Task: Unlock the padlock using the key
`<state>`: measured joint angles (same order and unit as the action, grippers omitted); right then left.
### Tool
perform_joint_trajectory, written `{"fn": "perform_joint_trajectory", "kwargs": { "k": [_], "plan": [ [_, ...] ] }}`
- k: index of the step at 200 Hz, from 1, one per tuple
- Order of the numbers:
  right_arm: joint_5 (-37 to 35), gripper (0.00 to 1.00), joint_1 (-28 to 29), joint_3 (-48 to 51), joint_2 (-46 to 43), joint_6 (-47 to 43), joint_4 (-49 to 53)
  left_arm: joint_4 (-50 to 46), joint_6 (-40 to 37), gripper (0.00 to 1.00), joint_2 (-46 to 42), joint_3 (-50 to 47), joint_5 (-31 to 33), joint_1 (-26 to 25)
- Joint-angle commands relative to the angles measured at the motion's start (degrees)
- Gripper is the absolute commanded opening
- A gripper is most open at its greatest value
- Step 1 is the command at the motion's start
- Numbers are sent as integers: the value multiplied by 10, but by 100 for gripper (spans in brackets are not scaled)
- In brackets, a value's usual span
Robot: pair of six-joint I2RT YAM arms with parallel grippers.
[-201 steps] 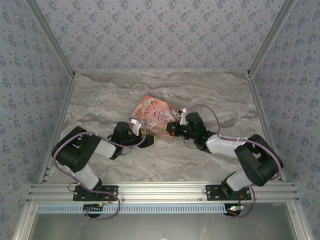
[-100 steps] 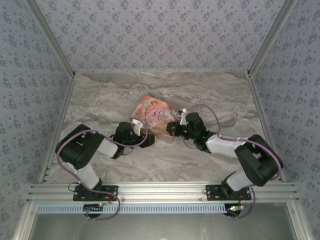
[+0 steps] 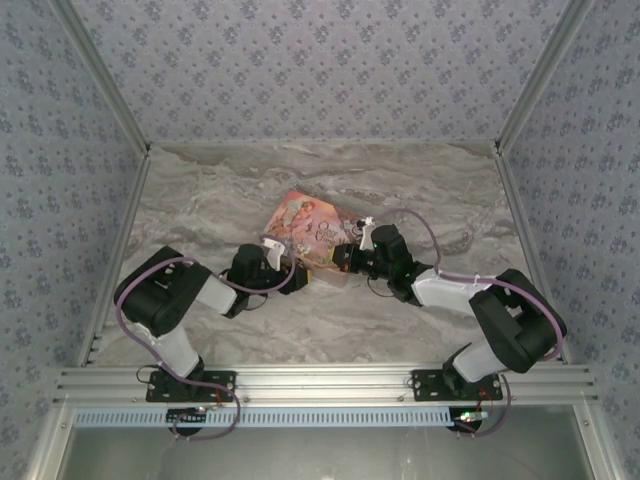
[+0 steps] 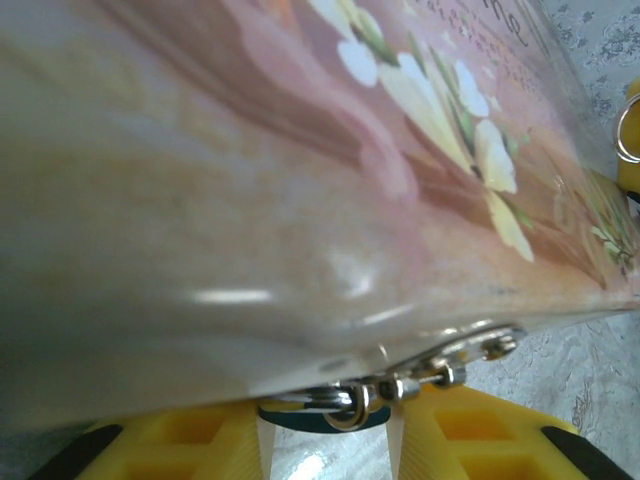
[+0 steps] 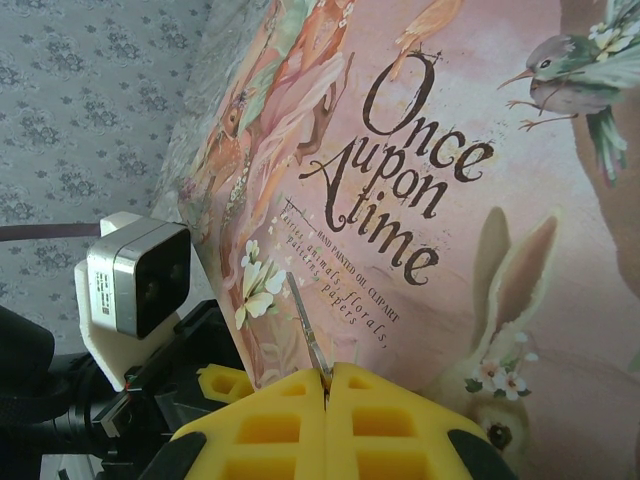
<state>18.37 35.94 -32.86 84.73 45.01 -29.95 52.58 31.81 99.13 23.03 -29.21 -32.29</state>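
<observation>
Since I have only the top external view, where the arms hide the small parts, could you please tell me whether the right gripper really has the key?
Observer: Yes. In the right wrist view the right gripper is shut on the key, a thin sliver sticking out of it.
Operator: Thank you. And where is the padlock?
Observer: In the left wrist view the left gripper is still part open at the padlock, just below the edge of the pink tin.
Operator: Is the key in the lock yet?
Observer: No. In the right wrist view its tip stands bare against the tin's lid.
</observation>
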Motion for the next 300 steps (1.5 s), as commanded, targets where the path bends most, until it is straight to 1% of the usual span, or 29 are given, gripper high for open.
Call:
{"fn": "perform_joint_trajectory", "kwargs": {
  "k": [1,42,76,93,96,103,137,166,184,206,230,268,275,300],
  "plan": [
    [-3,0,9,28,12,-10,102,30,9,31,5,18,3,-3],
    [-11,0,11,24,0,-18,94,25,31,27,-9,17,6,-4],
    [-36,0,18,16,-34,-61,96,-9,67,25,-38,22,12,-5],
    [-72,0,27,18,-66,-85,110,-51,94,25,-52,32,21,-6],
    [-77,0,29,20,-71,-105,113,-59,99,25,-54,34,23,-7],
    [-90,0,33,25,-86,-119,116,-73,109,25,-58,39,24,-7],
    [-125,0,41,64,-161,-163,123,-96,152,26,-77,47,28,-15],
    [-145,0,73,92,-213,-220,144,-125,172,26,-93,62,28,-25],
    [-164,0,98,121,-227,-239,116,-148,181,26,-101,78,26,-34],
    [-185,0,126,142,-225,-264,89,-166,196,26,-109,95,29,-44],
    [-218,0,155,140,-205,-298,81,-182,214,25,-115,109,30,-52],
    [-234,0,159,133,-158,-317,38,-202,244,24,-127,121,27,-58],
    [-236,0,159,132,-151,-320,30,-205,251,23,-129,121,29,-59],
    [-235,0,159,122,-125,-331,13,-230,269,22,-134,131,29,-61]
  ]
}}
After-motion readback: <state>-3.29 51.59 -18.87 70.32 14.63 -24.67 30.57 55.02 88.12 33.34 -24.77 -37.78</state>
